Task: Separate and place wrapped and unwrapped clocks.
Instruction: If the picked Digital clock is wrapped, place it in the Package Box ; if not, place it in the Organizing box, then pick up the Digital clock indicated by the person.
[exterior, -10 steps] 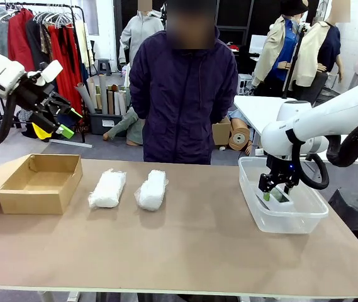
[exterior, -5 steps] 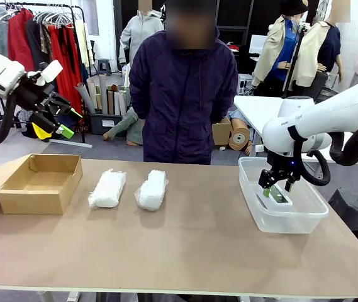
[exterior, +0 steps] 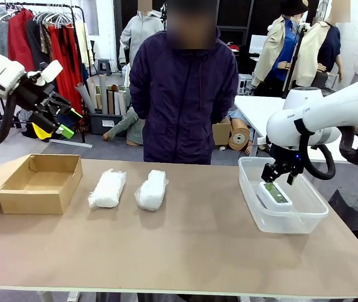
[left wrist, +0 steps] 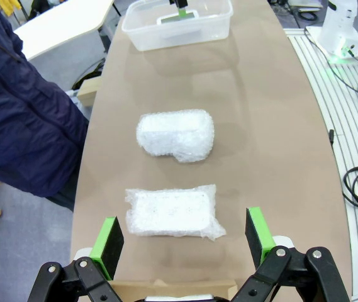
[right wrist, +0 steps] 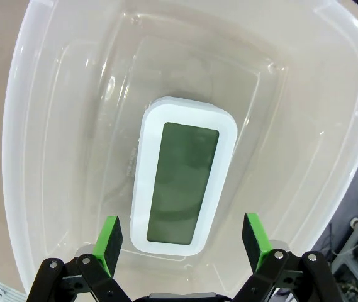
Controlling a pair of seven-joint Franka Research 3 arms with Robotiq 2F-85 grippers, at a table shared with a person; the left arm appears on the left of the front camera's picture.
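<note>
1. Right gripper (exterior: 280, 179): jaws wide, holding nothing. It hangs just above the clear tub (exterior: 289, 221), green pads over the tub's inside.
2. Bare clock (right wrist: 183, 182): lies flat on the tub floor, screen up, roughly mid-tub and touching no wall. The pads stand either side of its near end, above it, not touching.
3. Step in hand, as I judge it: clearing the right gripper out of the tub with the unwrapped clock in place. Lift straight up. Keep both pads off the tub walls so the light tub does not shift or tip. Don't brush the clock on the way.
4. Wrapped bundles (exterior: 107, 189) and (exterior: 151, 189): side by side on the table (exterior: 197, 258), well apart from the tub, between it and the cardboard box (exterior: 40, 182) at the other end. Neither is sorted yet.
5. Left gripper (exterior: 70, 123): jaws wide, empty, held high beyond the box, far from the tub. From its wrist camera the flatter bundle is the one farther from the tub; you would likely take that first.
6. Person (exterior: 184, 94): stands across the table, hands not on it.
7. Writing: clock screen blank, no digits. Dark lettering on the right arm above the tub, too small to read. No label visible on tub or box.
</note>
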